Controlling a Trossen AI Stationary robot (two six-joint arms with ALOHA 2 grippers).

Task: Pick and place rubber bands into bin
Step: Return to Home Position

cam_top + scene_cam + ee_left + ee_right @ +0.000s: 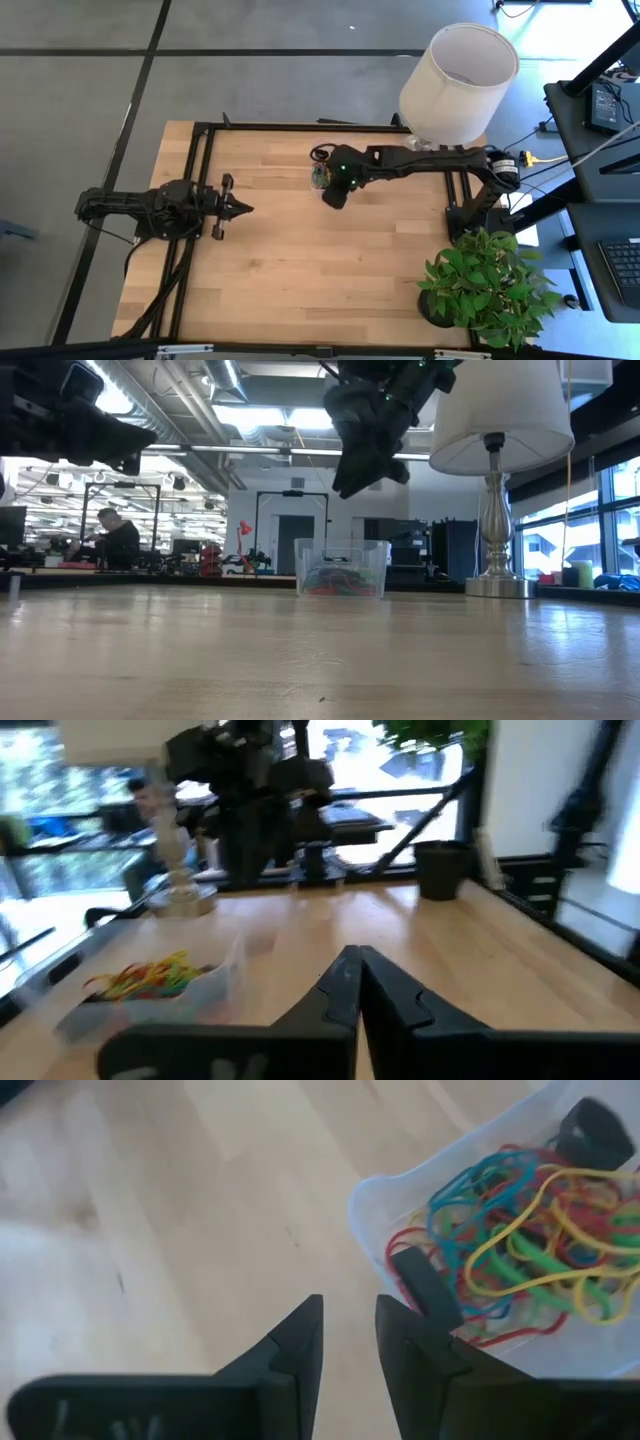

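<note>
The bin (pixel 372 1198), a small clear tub, stands on the wooden table at its far middle (pixel 320 177) and holds a tangle of rubber bands (pixel 520 1230) in red, green, yellow and blue, with two small black blocks (pixel 425 1285) among them. My right gripper (pixel 348 1305) hangs above the table just beside the bin (pixel 342 568), slanting down, open by a narrow gap with nothing between its fingers. My left gripper (pixel 245 208) rests shut at the table's left, pointing level toward the right; the bin (pixel 150 990) shows ahead of it.
A lamp with a white shade (pixel 458 80) stands at the far right, its metal base (pixel 497 585) right of the bin. A potted plant (pixel 485 285) sits at the near right corner. A black frame (pixel 205 160) runs along the table's left and far edges.
</note>
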